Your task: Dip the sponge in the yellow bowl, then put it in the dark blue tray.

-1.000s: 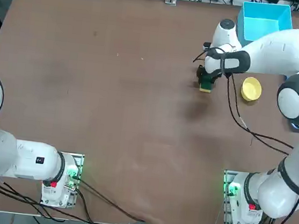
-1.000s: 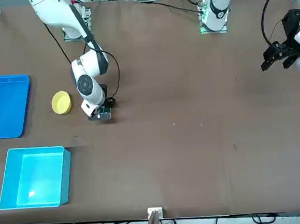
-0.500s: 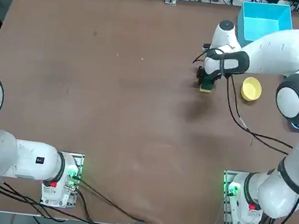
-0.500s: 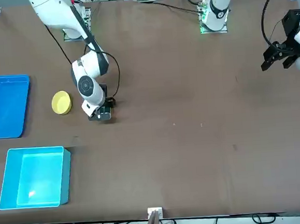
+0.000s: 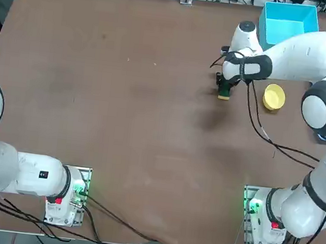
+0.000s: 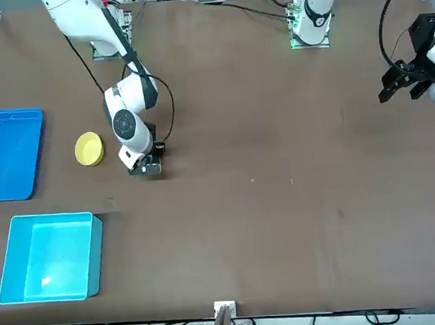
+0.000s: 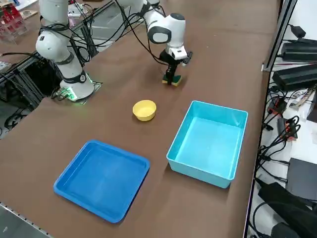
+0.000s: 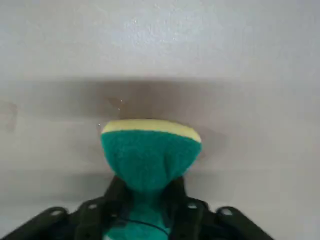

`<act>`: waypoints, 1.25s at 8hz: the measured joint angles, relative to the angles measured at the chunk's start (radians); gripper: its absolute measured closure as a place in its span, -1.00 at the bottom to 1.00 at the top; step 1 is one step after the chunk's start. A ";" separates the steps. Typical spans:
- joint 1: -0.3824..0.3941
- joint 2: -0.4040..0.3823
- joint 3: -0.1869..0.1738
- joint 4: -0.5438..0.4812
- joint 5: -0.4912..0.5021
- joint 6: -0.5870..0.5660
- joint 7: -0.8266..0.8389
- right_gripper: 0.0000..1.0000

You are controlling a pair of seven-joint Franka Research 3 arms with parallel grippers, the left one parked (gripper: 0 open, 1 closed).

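Pinching the sponge (image 8: 150, 150), the right gripper (image 5: 223, 89) points straight down at the bench (image 5: 121, 123), its fingers (image 8: 182, 207) squeezed in on the sponge's middle so that the dark green scouring face bulges outward and narrows to a waist between them. The yellow body shows as a thin band along the sponge's outer edge in the wrist view, and as a small yellow strip at bench level in the right side view (image 7: 173, 81). The sponge sits low at the bench surface under the gripper; whether it rests on the wood or is just clear of it cannot be told.

In the overhead view the yellow bowl (image 5: 273, 97) stands near the sponge, to its right, apart from it and from the gripper. A light cyan bin (image 5: 287, 22) sits at the far right corner of the bench, beyond the bowl. The dark blue tray (image 6: 8, 154) lies at the right edge of the bench, further right than the bowl; in the right side view (image 7: 101, 178) it is nearest the camera, with the bowl (image 7: 144, 110) between it and the gripped sponge.
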 joint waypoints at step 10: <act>-0.087 -0.138 -0.039 0.134 -0.008 -0.446 -0.124 0.42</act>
